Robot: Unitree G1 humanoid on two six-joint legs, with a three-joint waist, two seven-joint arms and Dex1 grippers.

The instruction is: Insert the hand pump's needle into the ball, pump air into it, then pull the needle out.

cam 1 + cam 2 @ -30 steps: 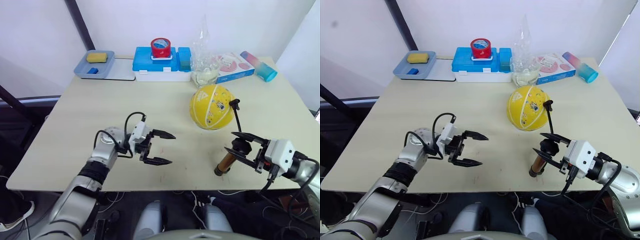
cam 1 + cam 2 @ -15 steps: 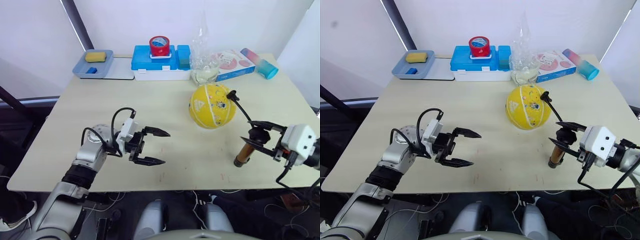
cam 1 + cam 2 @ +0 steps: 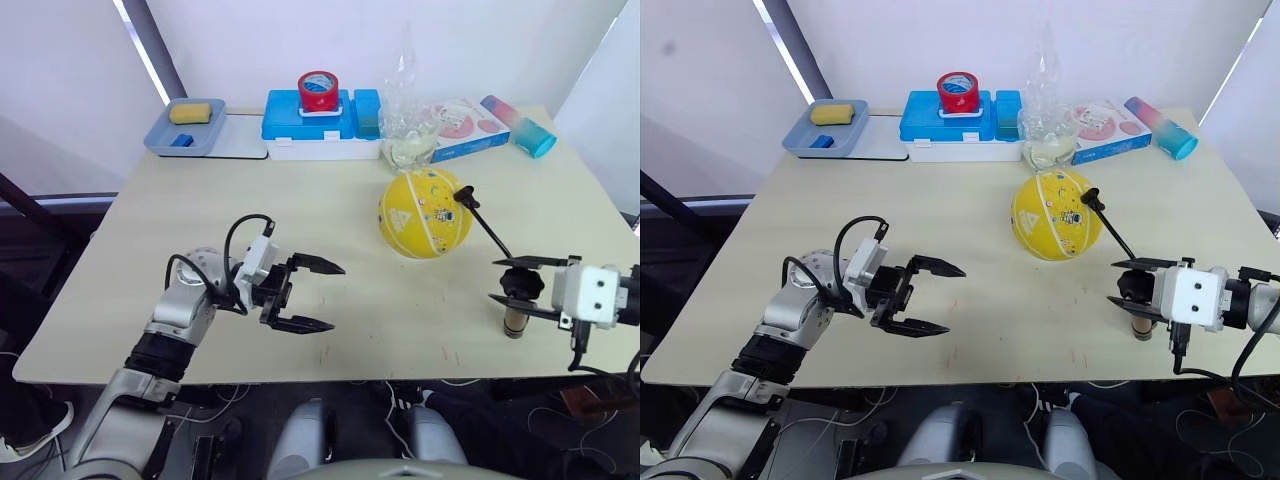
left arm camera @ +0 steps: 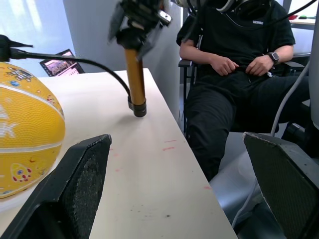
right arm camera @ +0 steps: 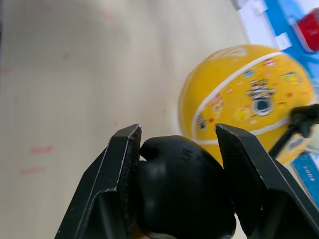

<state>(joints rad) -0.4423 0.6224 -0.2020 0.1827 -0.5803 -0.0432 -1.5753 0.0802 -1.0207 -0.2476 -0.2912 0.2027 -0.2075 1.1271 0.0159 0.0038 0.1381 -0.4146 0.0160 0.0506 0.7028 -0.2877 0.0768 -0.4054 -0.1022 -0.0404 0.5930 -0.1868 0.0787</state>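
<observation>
The yellow ball (image 3: 424,212) rests right of the table's middle. The hand pump (image 3: 515,321) stands upright on its base near the front right edge. My right gripper (image 3: 496,281) is shut on its black handle (image 5: 180,191). The thin black hose (image 3: 487,228) runs in a curve from the pump's lower end up to a small black fitting (image 3: 463,196) lying against the ball's upper right side. The needle itself is too small to make out. My left gripper (image 3: 336,297) hovers open and empty over the table, well left of the ball. The left wrist view shows the copper cylinder (image 4: 135,74) beside the ball (image 4: 25,129).
Along the back edge stand a grey tray (image 3: 166,139) with a yellow sponge, a blue-lidded box (image 3: 300,124) with a red tape roll (image 3: 319,91) on it, a clear bag (image 3: 408,128), a pink pack (image 3: 462,127) and a tumbler (image 3: 521,127). A person (image 4: 234,55) sits beyond the table's front edge, toward the right.
My right gripper has carried the pump to the right and stood it upright from a tilt. The ball and my left gripper have barely moved.
</observation>
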